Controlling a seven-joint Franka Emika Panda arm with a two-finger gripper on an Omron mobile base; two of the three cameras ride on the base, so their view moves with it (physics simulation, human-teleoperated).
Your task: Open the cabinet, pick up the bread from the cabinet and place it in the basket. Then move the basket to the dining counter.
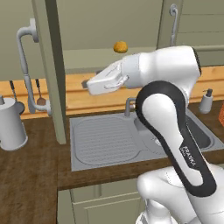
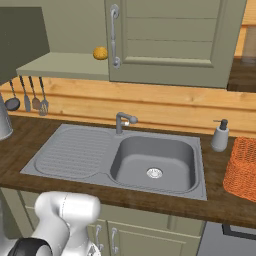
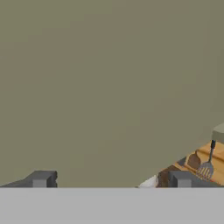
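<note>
The cabinet stands open. Its olive-green door [image 1: 50,70] swings out edge-on toward me, with the curved grey handle [image 1: 24,61] on its left face. The bread [image 1: 120,47], a small golden-brown lump [image 2: 100,53], lies on the cabinet's shelf [image 2: 65,65]. My gripper [image 3: 111,179] is open, holds nothing, and faces the door's flat olive surface up close. My white hand [image 1: 105,81] hovers just right of the door, below and left of the bread. The orange wicker basket [image 2: 242,167] sits on the worktop at the far right. The dining counter is out of view.
A grey sink [image 2: 150,160] with a faucet [image 2: 122,121] is set into the dark wooden worktop. A soap dispenser [image 2: 220,136] stands between the sink and the basket. Utensils [image 2: 30,97] hang on the back wall and a paper towel roll sits at left. The neighbouring cabinet door [image 2: 170,40] is shut.
</note>
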